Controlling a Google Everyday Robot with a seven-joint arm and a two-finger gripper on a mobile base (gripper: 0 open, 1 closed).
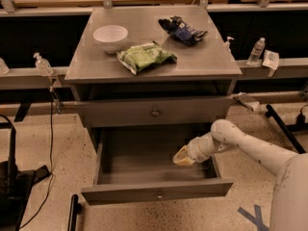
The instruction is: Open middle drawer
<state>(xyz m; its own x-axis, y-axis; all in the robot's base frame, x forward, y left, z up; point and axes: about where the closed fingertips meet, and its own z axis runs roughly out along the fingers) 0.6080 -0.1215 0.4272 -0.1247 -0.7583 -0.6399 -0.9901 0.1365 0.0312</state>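
The middle drawer (156, 190) is pulled well out below the closed top drawer (155, 112). Its grey front with the small round knob (159, 195) faces me, and its inside looks bare. My gripper (183, 158) is at the end of the white arm (240, 146) that reaches in from the right. It hangs over the right inner side of the open drawer, behind the drawer front and apart from the knob. The lowest drawer is hidden under the open one.
On the cabinet top (202, 61) are a white bowl (110, 35), a green snack bag (146, 57) and a dark blue bag (183, 30). Rails with small bottles (42, 64) (255, 52) run to both sides. Black equipment (14, 186) stands on the floor at the left.
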